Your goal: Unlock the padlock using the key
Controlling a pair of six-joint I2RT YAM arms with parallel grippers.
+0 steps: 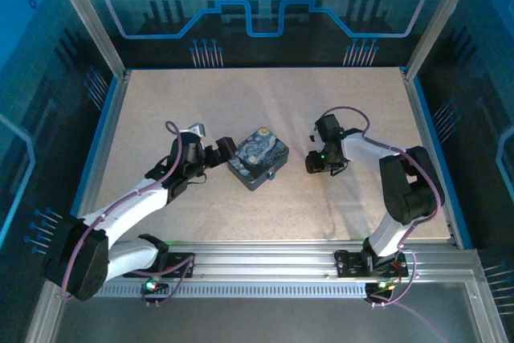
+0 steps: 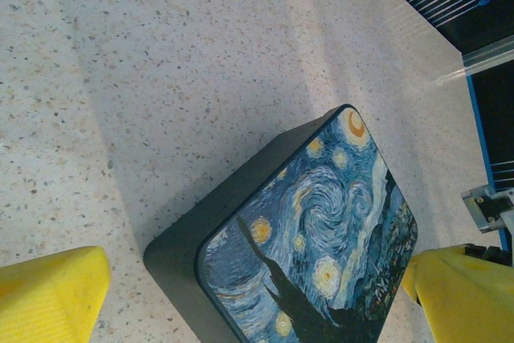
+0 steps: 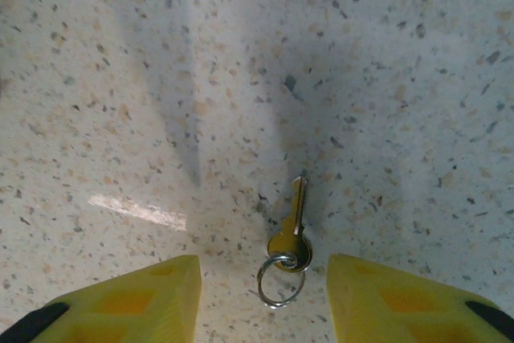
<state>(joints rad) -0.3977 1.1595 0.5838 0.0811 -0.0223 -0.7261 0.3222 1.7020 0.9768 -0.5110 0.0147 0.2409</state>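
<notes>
The key is small and brass-coloured with a silver ring. It lies flat on the speckled table, blade pointing away. My right gripper is open just above the table, its yellow fingers either side of the key's head and ring, not touching them. In the top view the right gripper is right of the painted box. The padlock shows as a tiny bluish nub at the box's near right edge. My left gripper is open at the box's left corner, holding nothing.
The box with the blue-yellow swirl painting has dark sides and lies between the left gripper's yellow fingers. The table's blue raised borders and metal frame posts bound the work area. Bare speckled tabletop lies behind both grippers.
</notes>
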